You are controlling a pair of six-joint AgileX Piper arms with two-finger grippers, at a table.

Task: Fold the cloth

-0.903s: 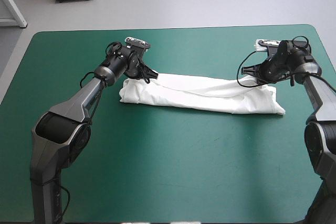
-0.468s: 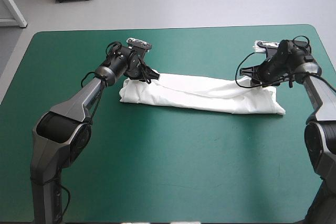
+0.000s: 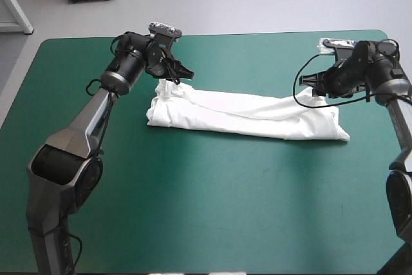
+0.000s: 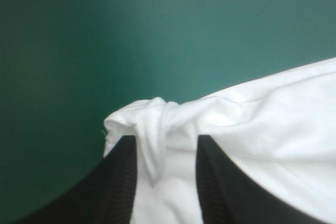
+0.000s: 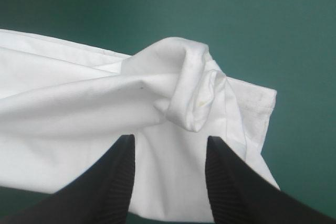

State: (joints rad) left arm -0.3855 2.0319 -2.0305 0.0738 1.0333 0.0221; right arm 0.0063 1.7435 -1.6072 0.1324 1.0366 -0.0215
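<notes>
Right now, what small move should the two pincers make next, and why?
Probably rise a little more, together, to keep clear of the T-shirt. The left pincer and right pincer are each open and empty above a far corner of the T-shirt, a long band lying on the table.

High view: bright, even light, probably from overhead, no glare on the table (image 3: 212, 210). Soft, narrow shadow along the near edge of the T-shirt (image 3: 244, 117). Both wrist views dimmer: the teal-green cover (image 4: 79, 51) falls off dark away from the T-shirt. Folds shade grey in the right wrist view, flatter and brighter white in the left.
</notes>
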